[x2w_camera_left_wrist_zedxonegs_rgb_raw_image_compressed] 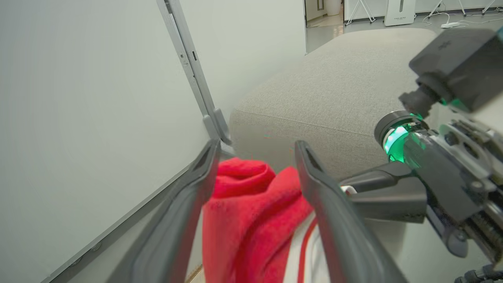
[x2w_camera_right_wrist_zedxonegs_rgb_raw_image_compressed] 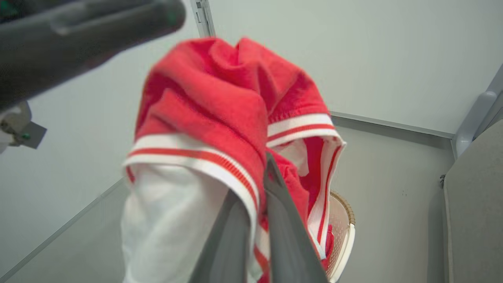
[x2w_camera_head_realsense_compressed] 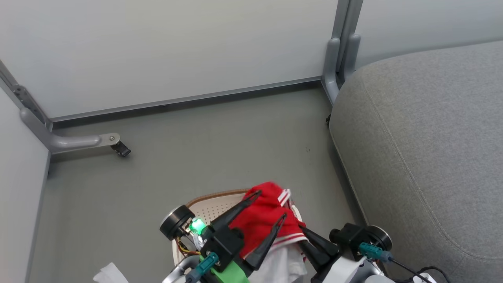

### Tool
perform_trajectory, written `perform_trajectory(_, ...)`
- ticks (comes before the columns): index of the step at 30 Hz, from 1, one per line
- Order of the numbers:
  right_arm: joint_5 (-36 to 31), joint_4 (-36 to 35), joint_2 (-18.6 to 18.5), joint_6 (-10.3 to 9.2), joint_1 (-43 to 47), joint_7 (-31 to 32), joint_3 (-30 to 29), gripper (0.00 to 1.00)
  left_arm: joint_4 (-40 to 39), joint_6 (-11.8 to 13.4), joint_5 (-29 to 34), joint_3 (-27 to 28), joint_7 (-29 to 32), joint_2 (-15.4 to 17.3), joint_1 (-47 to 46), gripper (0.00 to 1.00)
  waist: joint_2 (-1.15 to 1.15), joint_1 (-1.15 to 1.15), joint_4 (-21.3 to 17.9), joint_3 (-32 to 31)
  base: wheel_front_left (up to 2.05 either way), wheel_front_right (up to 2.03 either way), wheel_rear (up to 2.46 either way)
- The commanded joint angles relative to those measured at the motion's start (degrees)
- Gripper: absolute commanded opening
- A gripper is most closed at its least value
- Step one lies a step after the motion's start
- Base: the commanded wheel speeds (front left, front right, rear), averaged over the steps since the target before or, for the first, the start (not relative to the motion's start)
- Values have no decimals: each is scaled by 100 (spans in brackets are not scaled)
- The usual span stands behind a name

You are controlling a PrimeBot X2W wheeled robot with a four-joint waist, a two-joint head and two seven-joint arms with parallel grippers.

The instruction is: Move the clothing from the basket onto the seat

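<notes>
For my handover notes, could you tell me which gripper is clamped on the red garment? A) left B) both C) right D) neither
C: the right gripper has its fingers pinched shut on the red garment, while the left gripper stands open with a finger on either side of it.

I see the clothing (x2w_camera_head_realsense_compressed: 263,222), red with white striped trim, bunched and hanging above the cream brown-rimmed basket (x2w_camera_head_realsense_compressed: 212,196); the grey seat (x2w_camera_head_realsense_compressed: 424,137) stands nearby, rightward.
</notes>
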Motion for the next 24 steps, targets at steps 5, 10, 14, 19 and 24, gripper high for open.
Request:
perform_trajectory(5, 59, -131, 14, -2, 100, -4, -145, 0, 12, -10, -96, -19, 67, 77, 35, 100, 0, 0, -2, -9, 0, 0, 0)
perform_trajectory(10, -8, -207, 27, -2, 109, -3, -262, 0, 15, 32, -128, -26, 82, 100, 41, 100, 0, 0, -14, -8, 0, 0, 0)
perform_trajectory(14, -70, -291, 16, -2, 126, -3, -372, 0, 6, 65, -172, -28, 104, 109, 61, 100, 0, 0, -61, 1, 0, 0, 0)
perform_trajectory(19, -110, -420, 42, -2, 159, -3, -671, 0, -34, 111, -200, 1, 144, 137, 92, 100, 0, 0, -196, 62, 0, 0, 0)
perform_trajectory(24, -237, -662, -9, -2, 195, -4, -961, 0, -41, 115, -266, -2, 119, 145, 79, 100, 0, 0, -387, 194, 0, 0, 0)
